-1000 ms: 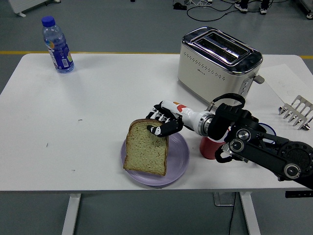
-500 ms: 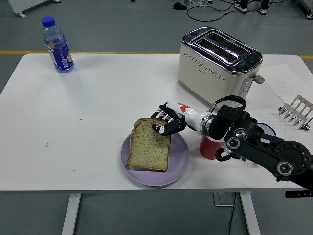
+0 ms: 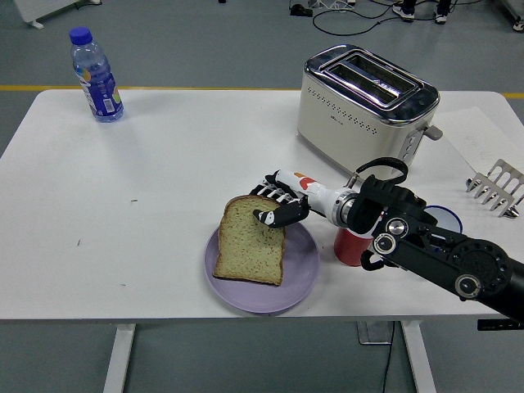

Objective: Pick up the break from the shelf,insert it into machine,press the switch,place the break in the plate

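- Bread slice [image 3: 252, 241] lies on the lilac plate [image 3: 299, 282] in the lower middle of the frame, its top edge reaching past the plate's upper left rim.
- My right hand [image 3: 277, 203] comes in from the lower right corner and sits at the slice's upper right corner, thumb and fingers opening at the crust there, so I am letting go of the bread.
- My forearm runs back to the lower right, black and jointed, passing in front of a red cup [image 3: 350, 246] that stands just right of the plate.
- A blue-rimmed round thing [image 3: 442, 217] peeks out behind the arm near the cup; I cannot tell what it is.
- The cream and chrome toaster [image 3: 364, 100] stands in the upper right of the frame, well apart from the plate, both slots on top showing dark.
- At the right edge of the frame a silver toast rack [image 3: 497, 187] rests on the white table [image 3: 164, 180], with a sheet of paper [image 3: 479, 135] above it.
- A water bottle [image 3: 96, 75] with a blue cap and blue label stands upright in the upper left of the frame, near the table's far edge.
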